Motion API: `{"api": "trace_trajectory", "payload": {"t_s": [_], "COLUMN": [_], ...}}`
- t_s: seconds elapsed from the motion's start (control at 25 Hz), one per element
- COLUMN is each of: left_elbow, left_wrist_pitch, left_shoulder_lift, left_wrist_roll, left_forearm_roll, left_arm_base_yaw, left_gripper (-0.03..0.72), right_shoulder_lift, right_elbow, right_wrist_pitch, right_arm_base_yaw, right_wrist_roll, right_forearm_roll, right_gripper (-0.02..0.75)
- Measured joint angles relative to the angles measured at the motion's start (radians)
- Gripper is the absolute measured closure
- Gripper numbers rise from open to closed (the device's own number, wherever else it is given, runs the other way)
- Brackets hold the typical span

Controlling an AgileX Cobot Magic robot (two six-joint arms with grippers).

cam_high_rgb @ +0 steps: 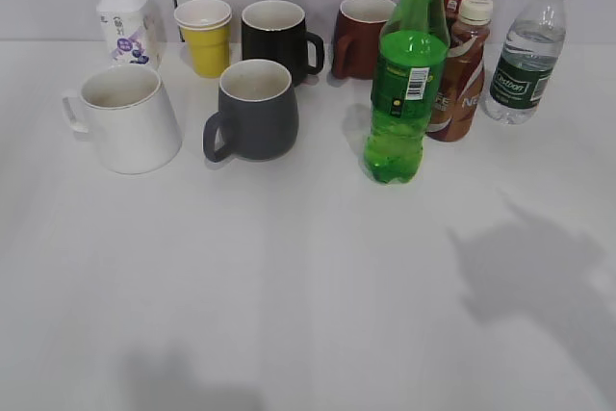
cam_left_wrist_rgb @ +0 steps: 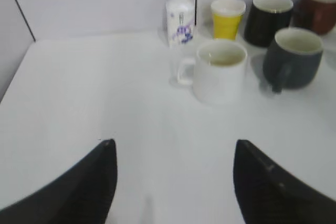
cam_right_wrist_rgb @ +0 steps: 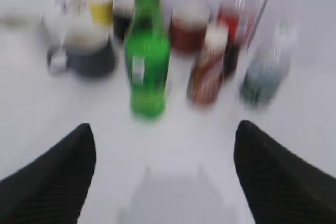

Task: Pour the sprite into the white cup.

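The sprite (cam_high_rgb: 407, 74) is a tall green bottle with a green cap, upright right of the table's middle; it shows blurred in the right wrist view (cam_right_wrist_rgb: 147, 56). The white cup (cam_high_rgb: 128, 117) stands at the left, handle to the left; it also shows in the left wrist view (cam_left_wrist_rgb: 219, 71). My left gripper (cam_left_wrist_rgb: 173, 148) is open and empty, well short of the white cup. My right gripper (cam_right_wrist_rgb: 165, 132) is open and empty, short of the sprite. Neither gripper shows in the exterior view.
A dark grey mug (cam_high_rgb: 254, 110) stands between cup and sprite. Behind are a small white bottle (cam_high_rgb: 126, 19), a yellow paper cup (cam_high_rgb: 205, 36), a black mug (cam_high_rgb: 277, 38) and a dark red mug (cam_high_rgb: 363, 36). A brown coffee bottle (cam_high_rgb: 462, 70) and a clear water bottle (cam_high_rgb: 527, 50) stand right of the sprite.
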Motion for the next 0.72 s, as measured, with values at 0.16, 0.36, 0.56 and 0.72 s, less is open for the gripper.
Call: {"api": "trace_trajectory", "payload": {"t_s": [0.16,0.36,0.56,0.72], "left_elbow": [0.0,0.004,0.053,0.091], "left_wrist_pitch": [0.217,0.324,0.29,0.197], "left_shoulder_lift": [-0.117,-0.184,-0.186,-0.186], "left_wrist_roll": [0.0,0.0,0.0,0.0], "left_forearm_roll": [0.005,0.026,0.043,0.048], "left_arm_base_yaw": [0.0,0.0,0.0,0.0], "left_gripper": [0.157,0.167,0.169,0.176], "right_shoulder_lift": [-0.187,-0.44,-0.631,-0.645], "right_elbow": [0.008,0.084,0.188,0.221], "right_wrist_pitch": [0.392,0.697,0.721,0.612], "right_arm_base_yaw": [0.0,0.0,0.0,0.0], "right_wrist_roll": [0.0,0.016,0.024,0.037], "right_forearm_roll": [0.062,0.062,0.015,-0.025], "right_gripper": [0.135,0.141,0.142,0.142]}}
